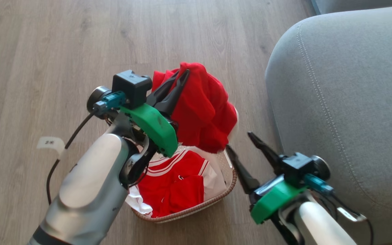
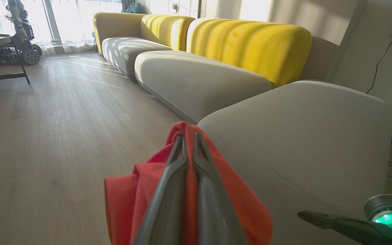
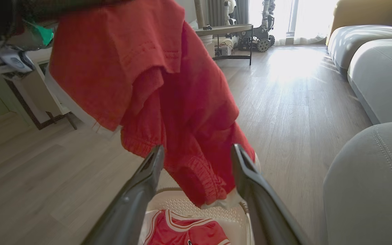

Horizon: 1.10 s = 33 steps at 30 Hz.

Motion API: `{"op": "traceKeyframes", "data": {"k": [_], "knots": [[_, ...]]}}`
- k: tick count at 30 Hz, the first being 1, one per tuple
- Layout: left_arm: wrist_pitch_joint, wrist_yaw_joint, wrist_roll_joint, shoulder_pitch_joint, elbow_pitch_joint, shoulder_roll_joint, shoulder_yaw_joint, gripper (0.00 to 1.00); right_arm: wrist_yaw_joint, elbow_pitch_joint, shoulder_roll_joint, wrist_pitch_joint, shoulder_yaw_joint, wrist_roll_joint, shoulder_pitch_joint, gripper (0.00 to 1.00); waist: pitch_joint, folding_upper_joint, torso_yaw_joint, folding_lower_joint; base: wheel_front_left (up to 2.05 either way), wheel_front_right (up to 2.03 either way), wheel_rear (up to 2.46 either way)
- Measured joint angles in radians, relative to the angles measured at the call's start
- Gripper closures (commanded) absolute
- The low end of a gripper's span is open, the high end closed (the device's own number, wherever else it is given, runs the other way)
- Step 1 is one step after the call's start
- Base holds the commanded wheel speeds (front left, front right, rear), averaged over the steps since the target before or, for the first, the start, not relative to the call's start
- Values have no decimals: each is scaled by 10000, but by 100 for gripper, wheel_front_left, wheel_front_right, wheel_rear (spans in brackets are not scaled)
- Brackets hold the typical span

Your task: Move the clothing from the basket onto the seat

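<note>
My left gripper [image 1: 182,75] is shut on a red garment [image 1: 202,109] and holds it lifted above the basket [image 1: 196,209]; the cloth drapes over both fingers [image 2: 168,190] in the left wrist view. More red clothing with white stripe trim [image 1: 174,177] lies in the cream basket on the floor. My right gripper [image 1: 239,141] stands open beside the basket's right rim, its fingers [image 3: 141,190] to the right of the hanging garment's lower hem [image 3: 196,177] without touching it. The grey seat [image 1: 345,102] lies to the right of the basket.
Wooden floor [image 1: 63,51] surrounds the basket. A small white label [image 1: 49,143] hangs from the black cable at the left. Further grey cushions with yellow backrests [image 2: 247,44] run along the wall. A side table [image 3: 223,34] and another machine stand far off by the window.
</note>
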<state>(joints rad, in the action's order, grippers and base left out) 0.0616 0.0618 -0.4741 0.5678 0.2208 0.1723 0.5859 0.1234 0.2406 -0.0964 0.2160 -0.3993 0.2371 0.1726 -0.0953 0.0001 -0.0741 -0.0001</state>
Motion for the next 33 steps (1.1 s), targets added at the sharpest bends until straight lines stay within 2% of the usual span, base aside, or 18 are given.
{"op": "traceKeyframes", "data": {"k": [12,26,33], "knots": [[199,-2,-240,6,-244,-224,211,100,2,1429,-270,-230,-2311,-244,1663,0,53,0,302,0,0,0,0],[336,-2,-318,21,-529,-428,523,100,2,3639,-86,165,-2872,-238,3079,0,-116,0,731,0,0,0,0],[428,4,-408,20,-637,-585,871,100,2,4863,132,322,-3593,395,4017,0,-138,0,981,0,0,0,0]]}}
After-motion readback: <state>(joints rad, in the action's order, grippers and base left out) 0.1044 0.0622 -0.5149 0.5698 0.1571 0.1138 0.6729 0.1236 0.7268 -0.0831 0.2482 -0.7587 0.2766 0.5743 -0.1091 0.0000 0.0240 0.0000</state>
